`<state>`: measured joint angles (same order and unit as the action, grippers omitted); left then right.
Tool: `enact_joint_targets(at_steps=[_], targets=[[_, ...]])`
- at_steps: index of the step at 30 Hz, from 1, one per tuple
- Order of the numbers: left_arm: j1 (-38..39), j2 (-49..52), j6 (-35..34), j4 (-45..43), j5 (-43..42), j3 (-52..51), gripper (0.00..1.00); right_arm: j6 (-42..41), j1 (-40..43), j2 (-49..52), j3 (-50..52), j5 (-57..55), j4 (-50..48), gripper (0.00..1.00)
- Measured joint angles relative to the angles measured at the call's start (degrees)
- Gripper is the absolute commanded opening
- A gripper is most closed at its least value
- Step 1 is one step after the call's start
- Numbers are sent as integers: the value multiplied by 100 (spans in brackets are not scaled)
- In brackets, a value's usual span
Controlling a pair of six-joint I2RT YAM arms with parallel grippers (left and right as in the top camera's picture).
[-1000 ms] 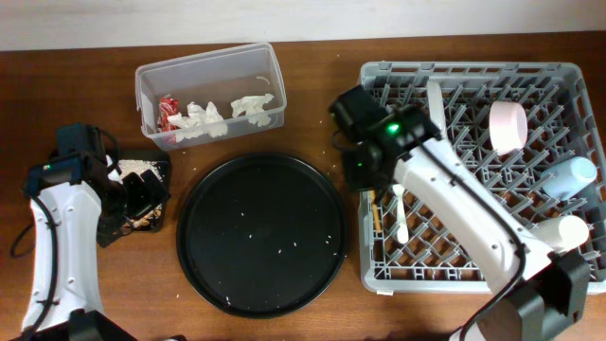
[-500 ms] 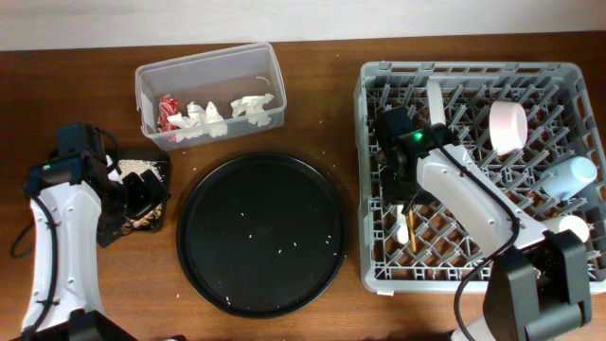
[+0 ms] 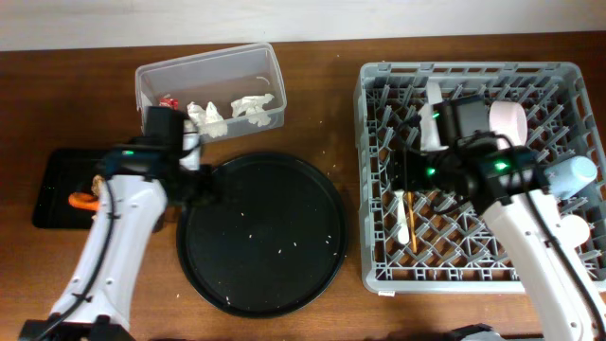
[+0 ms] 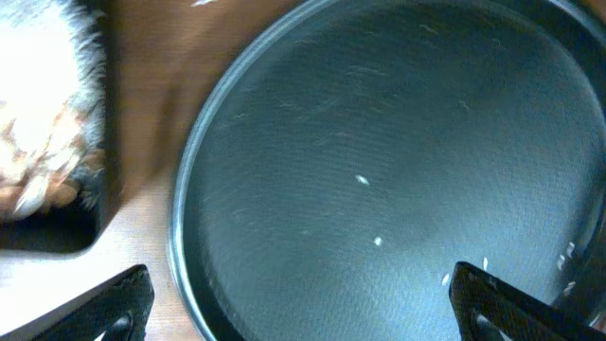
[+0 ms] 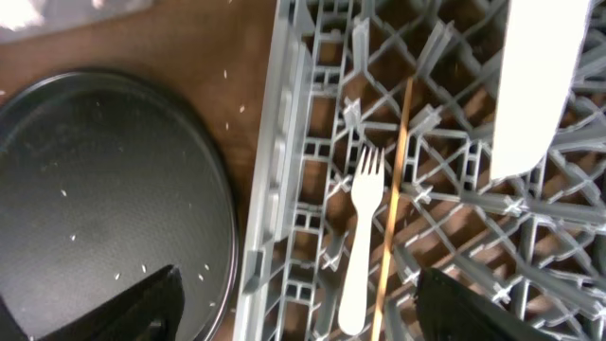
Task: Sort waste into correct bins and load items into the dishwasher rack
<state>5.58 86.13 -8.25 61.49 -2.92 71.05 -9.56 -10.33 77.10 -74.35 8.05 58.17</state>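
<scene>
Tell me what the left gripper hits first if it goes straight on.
The left gripper would likely meet the black round tray first, near its left side; nothing shows between. Depth unclear.

Robot lab bench: wooden table (image 3: 322,104), grey dishwasher rack (image 3: 473,68), clear waste bin (image 3: 204,57), white arm (image 3: 115,232).

Dark brown wooden table (image 3: 322,95), filling nearly the whole overhead view. Beyond its far edge, a pale, featureless strip (image 3: 303,17); wall or floor, impossible to tell. Soft, even light, with only faint shadows on the wood. Same brown tabletop in both wrist views.
</scene>
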Motion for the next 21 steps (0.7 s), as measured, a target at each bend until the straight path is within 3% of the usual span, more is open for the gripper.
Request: enact_joint_targets(at_steps=[1,3,7,12,17,21], targets=[[404,0,284,2,-28,0,99,166,149,0,-15,140,-31,95],[503,0,527,125,-55,9,99,365,433,11,-151,400,44,98],[-511,-42,616,1235,-96,680,99,662,925,9,-678,507,835,98],[-920,-754,636,1241,-101,660,99,654,949,-192,-599,162,1300,98],[-929,-3171,461,160,76,-935,99,507,955,-2264,741,-140,179,98],[-927,-4957,306,-153,122,-1939,99,350,955,-4406,1860,-522,275,98]])
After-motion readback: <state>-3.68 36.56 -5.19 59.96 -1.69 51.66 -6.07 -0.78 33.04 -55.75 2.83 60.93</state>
